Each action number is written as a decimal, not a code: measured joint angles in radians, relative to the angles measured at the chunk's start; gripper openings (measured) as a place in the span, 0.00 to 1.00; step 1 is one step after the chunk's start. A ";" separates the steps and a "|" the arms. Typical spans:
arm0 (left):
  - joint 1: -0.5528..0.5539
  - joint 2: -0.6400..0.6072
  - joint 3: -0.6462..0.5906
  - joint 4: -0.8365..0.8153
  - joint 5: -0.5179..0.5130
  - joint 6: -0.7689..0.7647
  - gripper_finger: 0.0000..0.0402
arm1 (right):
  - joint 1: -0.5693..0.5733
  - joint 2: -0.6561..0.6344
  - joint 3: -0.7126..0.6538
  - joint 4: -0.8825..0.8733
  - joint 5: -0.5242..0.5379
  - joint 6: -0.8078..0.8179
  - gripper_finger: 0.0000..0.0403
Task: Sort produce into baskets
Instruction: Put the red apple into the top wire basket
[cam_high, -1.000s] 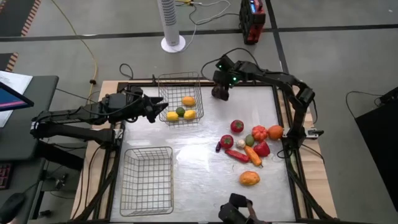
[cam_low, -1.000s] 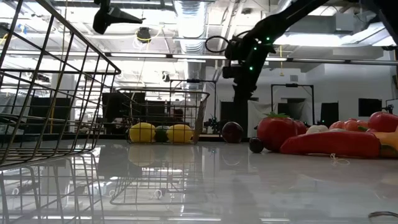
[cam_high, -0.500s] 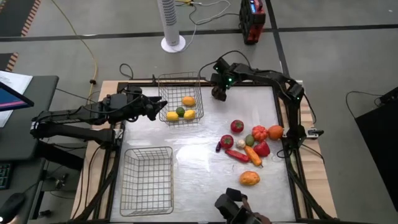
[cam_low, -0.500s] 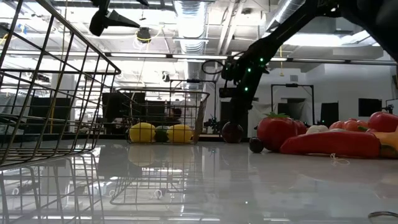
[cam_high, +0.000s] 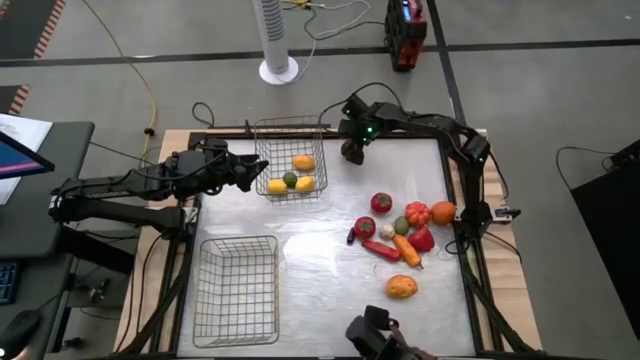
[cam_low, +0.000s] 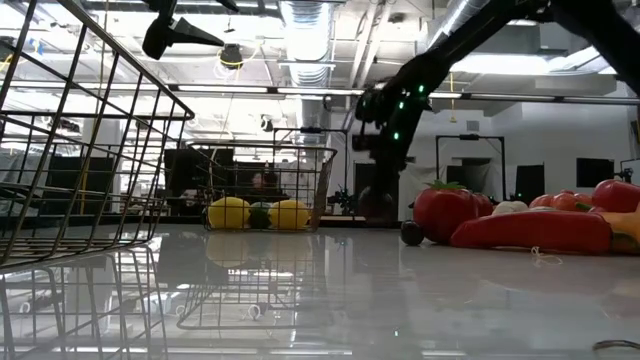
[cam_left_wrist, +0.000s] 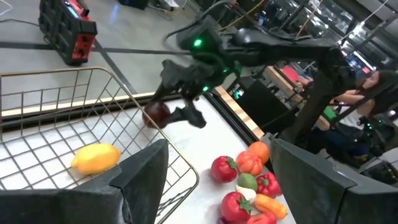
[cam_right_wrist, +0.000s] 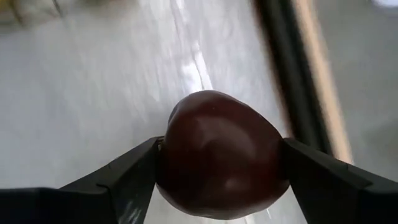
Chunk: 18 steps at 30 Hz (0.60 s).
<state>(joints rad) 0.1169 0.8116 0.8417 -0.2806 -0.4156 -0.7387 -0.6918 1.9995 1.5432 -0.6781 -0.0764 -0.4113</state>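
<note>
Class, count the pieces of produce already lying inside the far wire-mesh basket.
4. In the far silver wire-mesh basket: an orange-yellow round fruit farthest back, a yellow lemon-like fruit on the left, a yellow fruit on the right. A small green piece between them makes four.

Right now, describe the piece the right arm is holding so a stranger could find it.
Start at the far basket holding yellow and green pieces. Just off its right side, the right gripper is shut on a maroon fruit. It is the only dark, round piece away from the pile.

Two baskets, four pieces in one, eleven pieces of produce outside on the table
</note>
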 joint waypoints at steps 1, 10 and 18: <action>0.000 0.000 0.000 0.000 0.000 0.000 0.67 | 0.000 -0.019 0.000 -0.013 -0.001 0.015 0.84; 0.000 0.000 0.000 0.000 0.017 0.026 0.67 | 0.066 -0.218 0.001 -0.152 -0.114 0.185 0.84; 0.000 0.033 0.000 0.001 0.111 0.188 0.67 | 0.230 -0.363 0.002 -0.093 -0.308 0.403 0.85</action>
<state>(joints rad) 0.1169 0.8450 0.8417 -0.2799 -0.3050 -0.5511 -0.4621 1.6370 1.5455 -0.7706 -0.3844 -0.0083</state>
